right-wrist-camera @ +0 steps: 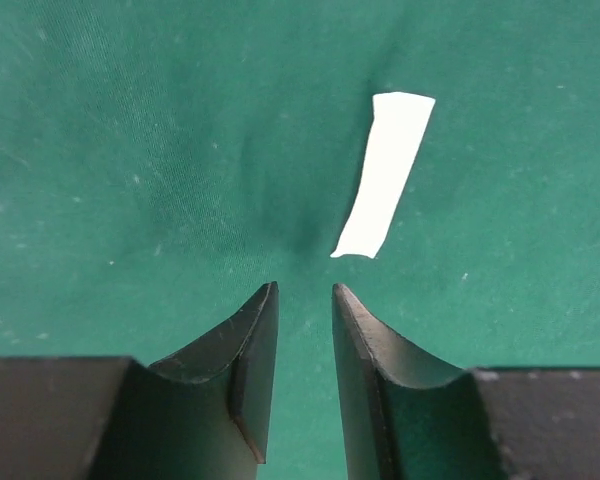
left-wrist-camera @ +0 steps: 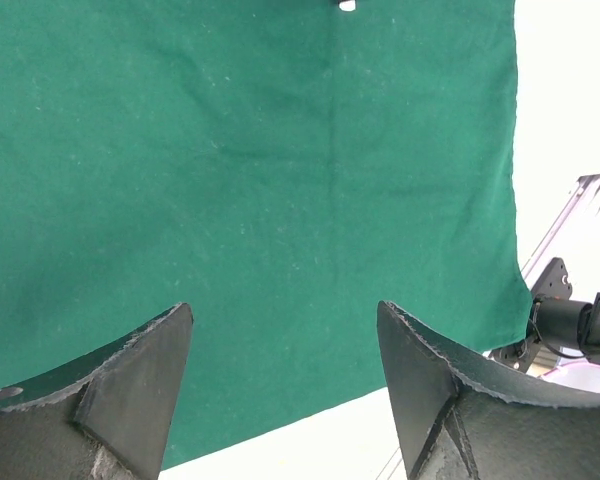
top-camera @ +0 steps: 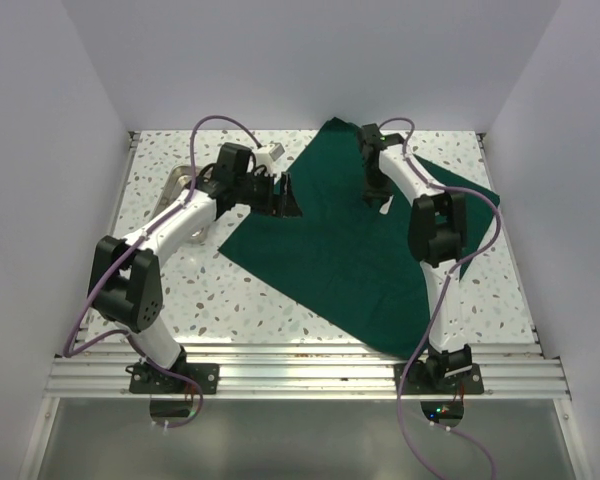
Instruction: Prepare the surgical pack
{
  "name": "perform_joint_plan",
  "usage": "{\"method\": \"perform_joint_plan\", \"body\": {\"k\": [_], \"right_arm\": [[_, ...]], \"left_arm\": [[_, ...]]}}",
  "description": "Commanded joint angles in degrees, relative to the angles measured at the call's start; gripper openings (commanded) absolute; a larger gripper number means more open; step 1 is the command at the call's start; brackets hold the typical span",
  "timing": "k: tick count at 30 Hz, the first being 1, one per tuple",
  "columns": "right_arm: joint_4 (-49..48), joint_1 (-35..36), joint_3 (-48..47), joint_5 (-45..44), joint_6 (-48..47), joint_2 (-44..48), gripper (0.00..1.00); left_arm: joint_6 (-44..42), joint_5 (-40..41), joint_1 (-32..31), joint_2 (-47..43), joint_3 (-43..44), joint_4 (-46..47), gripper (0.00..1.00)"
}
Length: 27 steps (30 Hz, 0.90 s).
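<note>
Okay, here's how I read it:

1. The green cloth (top-camera: 350, 250) lies spread out as one wide sheet on the table (top-camera: 200, 290). It's turned like a diamond and sits centre to right, with one corner pointing far and one pointing near. No folds made that I can see, so to me the pack is at the early stage: sheet laid out, folding not yet begun.
2. The left claw (top-camera: 288, 197) sits at the cloth's far-left edge. The left wrist view shows its fingers spread wide with nothing between them, just cloth below.
3. The right claw (right-wrist-camera: 305, 288) hangs over the far middle of the cloth. Its fingers are only a little apart and grip nothing. The fabric puckers a bit just past the tips.
4. A small white strip (right-wrist-camera: 385, 175) lies on the cloth just beyond the right claw. Can't tell what it's made of.
5. A shiny metal tray (top-camera: 177, 180) sits at the far left, partly hidden by the left arm, off the cloth.
6. My guess for the next move: the right claw stays over the middle by the white strip and closes there, while the left one keeps still. The white strip shouldn't get flicked off.
</note>
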<state>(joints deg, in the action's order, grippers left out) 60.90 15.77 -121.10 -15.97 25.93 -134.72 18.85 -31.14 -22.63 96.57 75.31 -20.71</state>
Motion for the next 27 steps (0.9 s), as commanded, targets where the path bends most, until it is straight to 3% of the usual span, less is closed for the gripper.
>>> {"method": "perform_joint_plan", "body": {"k": [1,23,27], "right_arm": [[1.1,1.1,-2.6,-5.0,-4.0,-0.6,0.33],[-0.8,-1.3,-6.7,-7.8,-4.5,-5.4,0.34],[-1.2,-2.1,-7.7,-8.2,-4.6,-7.0,0.29]], "left_arm": [[-1.2,0.6,0.0,0.0,3.1,-0.6,0.78],[-0.6,-1.1,0.0,2.0,1.8,-0.6,0.77],[-1.1,-1.4,0.0,2.4,1.9,-1.0,0.77]]}}
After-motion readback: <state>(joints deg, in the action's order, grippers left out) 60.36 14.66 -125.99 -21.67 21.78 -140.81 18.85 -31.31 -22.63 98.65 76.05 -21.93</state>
